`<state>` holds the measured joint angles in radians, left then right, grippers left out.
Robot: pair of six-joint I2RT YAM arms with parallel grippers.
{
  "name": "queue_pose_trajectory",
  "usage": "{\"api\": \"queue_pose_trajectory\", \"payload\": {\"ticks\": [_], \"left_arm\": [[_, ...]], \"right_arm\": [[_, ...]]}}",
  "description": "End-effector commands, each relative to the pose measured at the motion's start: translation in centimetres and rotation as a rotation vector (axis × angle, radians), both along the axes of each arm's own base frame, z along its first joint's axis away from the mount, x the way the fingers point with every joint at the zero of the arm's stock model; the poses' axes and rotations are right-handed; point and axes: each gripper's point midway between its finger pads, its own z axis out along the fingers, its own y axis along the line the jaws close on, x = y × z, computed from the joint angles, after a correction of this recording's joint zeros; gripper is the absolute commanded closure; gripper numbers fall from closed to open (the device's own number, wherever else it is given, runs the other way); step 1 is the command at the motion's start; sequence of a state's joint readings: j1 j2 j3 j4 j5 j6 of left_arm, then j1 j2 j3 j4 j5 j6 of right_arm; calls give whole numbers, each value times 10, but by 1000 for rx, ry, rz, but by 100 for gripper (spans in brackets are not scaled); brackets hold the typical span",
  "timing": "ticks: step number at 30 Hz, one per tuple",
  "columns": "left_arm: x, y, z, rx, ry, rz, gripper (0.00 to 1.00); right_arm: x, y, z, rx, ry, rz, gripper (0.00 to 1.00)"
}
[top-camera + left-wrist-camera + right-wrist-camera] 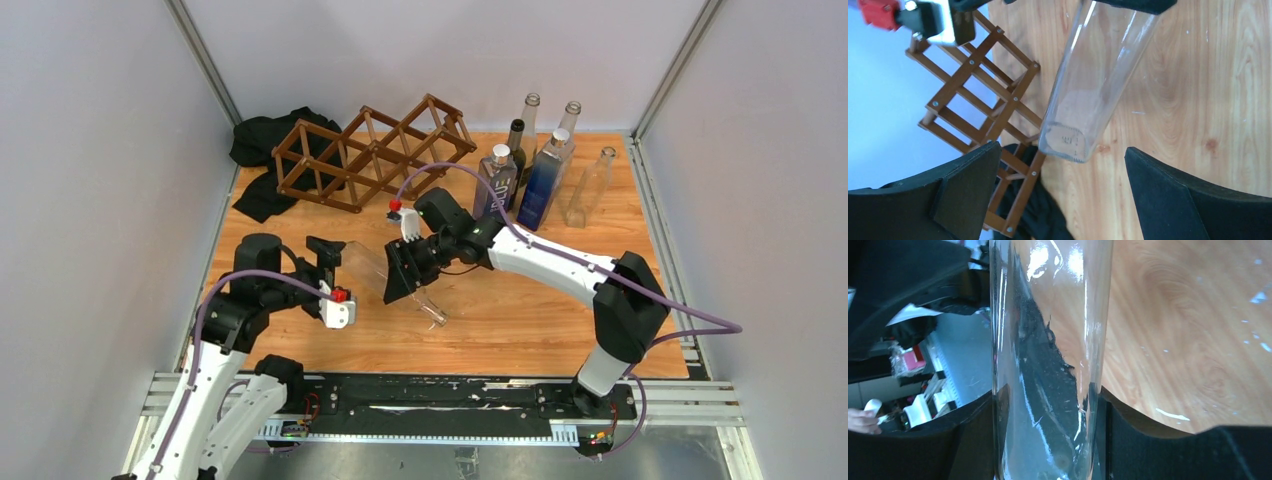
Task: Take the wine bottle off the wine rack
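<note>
Top external view, lower edge: both arm bases sit on the black rail, and the wooden table [520, 310] spreads out above them.

Left gripper [1062, 148], lower left of that frame, points toward the centre. Its fingers are spread wide and hold nothing. In the left wrist view the two black pads fill the lower corners, and the flat base of the wine bottle [368, 265] hangs between and beyond them without touching either.

Right gripper [1048, 400], at frame centre in the top view, reaches in from the right. Its fingers pinch the clear glass wine bottle across the body. The right wrist view shows a black pad pressed against each side of the glass.

The wine bottle lies tilted, with its base toward the upper left and the left gripper and its neck toward the lower right. It is over bare wood in the middle of the table, well apart from the wine rack. Whether the neck touches the table cannot be told.

Wine rack [370, 155]: a dark brown lattice, lying diagonally across the upper left of the table.

Black cloth [262, 140]: bunched at the upper left corner, behind and partly under the near-left end of the rack.

Upper right corner: a group of standing bottles [540, 165], some clear, one dark and one blue, near the back wall.
</note>
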<state>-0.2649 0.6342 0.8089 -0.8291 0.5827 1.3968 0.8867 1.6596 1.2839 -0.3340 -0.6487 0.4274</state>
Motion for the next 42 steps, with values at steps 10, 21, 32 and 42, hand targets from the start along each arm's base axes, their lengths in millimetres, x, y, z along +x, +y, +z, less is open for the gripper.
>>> {"api": "queue_pose_trajectory", "payload": {"ticks": [10,21,32,42], "left_arm": [[1,-5,-14,145,-155,-163,0],[8,-7,-13,147,-173,-162,52],[11,-18,22,18,-290,-149,100],[9,-25,96,-363,-243,11,100]], "right_arm": [[-46,38,75,121,49,199,100],[-54,49,73,80,31,243,85],[-14,13,111,123,-137,83,8],[22,-59,193,340,-349,-169,2]]}}
